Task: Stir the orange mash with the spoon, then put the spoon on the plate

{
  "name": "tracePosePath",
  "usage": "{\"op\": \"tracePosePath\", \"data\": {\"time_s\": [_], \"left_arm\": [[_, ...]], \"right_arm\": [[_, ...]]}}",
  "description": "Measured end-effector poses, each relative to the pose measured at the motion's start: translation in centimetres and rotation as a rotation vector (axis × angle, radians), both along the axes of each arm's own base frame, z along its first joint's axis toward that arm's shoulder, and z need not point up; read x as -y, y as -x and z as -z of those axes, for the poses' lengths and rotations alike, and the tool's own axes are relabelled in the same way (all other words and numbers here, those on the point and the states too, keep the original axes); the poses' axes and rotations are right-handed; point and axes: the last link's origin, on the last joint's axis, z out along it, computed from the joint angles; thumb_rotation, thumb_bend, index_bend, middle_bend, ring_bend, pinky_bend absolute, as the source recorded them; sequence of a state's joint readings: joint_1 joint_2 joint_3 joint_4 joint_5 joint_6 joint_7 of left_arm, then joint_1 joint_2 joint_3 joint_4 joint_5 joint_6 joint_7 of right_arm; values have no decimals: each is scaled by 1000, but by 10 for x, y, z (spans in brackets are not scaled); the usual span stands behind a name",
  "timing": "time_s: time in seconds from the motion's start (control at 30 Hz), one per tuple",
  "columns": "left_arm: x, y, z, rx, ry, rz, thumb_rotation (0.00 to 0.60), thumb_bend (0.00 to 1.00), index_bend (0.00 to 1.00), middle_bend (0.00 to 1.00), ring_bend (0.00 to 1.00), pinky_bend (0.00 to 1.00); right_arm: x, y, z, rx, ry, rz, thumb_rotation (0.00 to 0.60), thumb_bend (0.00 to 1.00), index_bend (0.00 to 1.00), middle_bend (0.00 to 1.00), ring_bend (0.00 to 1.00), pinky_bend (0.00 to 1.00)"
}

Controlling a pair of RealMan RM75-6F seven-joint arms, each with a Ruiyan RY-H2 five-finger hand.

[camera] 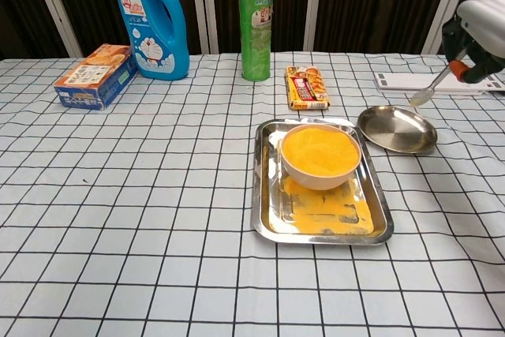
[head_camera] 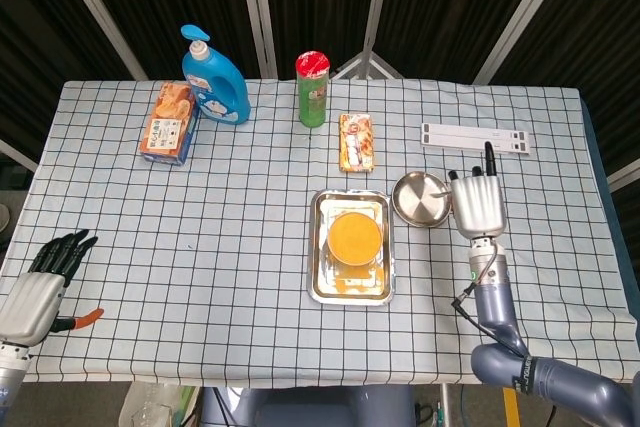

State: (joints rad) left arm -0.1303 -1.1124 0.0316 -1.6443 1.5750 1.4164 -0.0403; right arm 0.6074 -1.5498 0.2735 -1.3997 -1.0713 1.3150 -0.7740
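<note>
Checked table [head_camera: 250, 277] runs past frame edges; steel tray [camera: 271, 211], smeared orange, sits well left of right hand [head_camera: 477, 205]; bowl of orange mash [camera: 319, 153] inside tray; round plate [camera: 397, 129] just left of and below that hand; right hand half cut off at chest-view edge, fingers closed round spoon [camera: 430, 90], orange thumb tip showing, spoon bowl hanging above plate's right rim, not touching; left hand [head_camera: 38, 282] far off at left corner, fingers loosely apart, holding nothing; its thumb tip orange too.
</note>
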Motion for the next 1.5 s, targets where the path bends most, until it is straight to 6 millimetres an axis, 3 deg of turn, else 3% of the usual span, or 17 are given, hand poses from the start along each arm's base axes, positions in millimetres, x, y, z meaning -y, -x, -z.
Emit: {"op": "tracePosePath", "data": {"time_s": [0.27, 0.6, 0.83, 1.17, 1.5], "left_arm": [[-1, 0, 1, 5, 10, -14, 600, 0, 0, 0, 0, 0], [-2, 1, 0, 14, 13, -23, 600, 0, 0, 0, 0, 0], [-2, 1, 0, 16, 13, -23, 600, 0, 0, 0, 0, 0], [-1, 0, -1, 15, 10, -15, 600, 0, 0, 0, 0, 0], [0, 0, -1, 11, 4, -6, 600, 0, 0, 0, 0, 0]], "right_arm": [[10, 26, 22, 59, -1, 35, 600, 776, 857, 779, 470, 0], [16, 36, 49, 109, -7, 39, 600, 775, 745, 759, 469, 0], [17, 43, 58, 88, -4, 26, 600, 730, 524, 596, 383, 0], [11, 45, 60, 66, -7, 22, 600, 674, 276, 429, 261, 0], [2, 50, 49, 25, 2, 37, 600, 663, 213, 383, 237, 0]]}}
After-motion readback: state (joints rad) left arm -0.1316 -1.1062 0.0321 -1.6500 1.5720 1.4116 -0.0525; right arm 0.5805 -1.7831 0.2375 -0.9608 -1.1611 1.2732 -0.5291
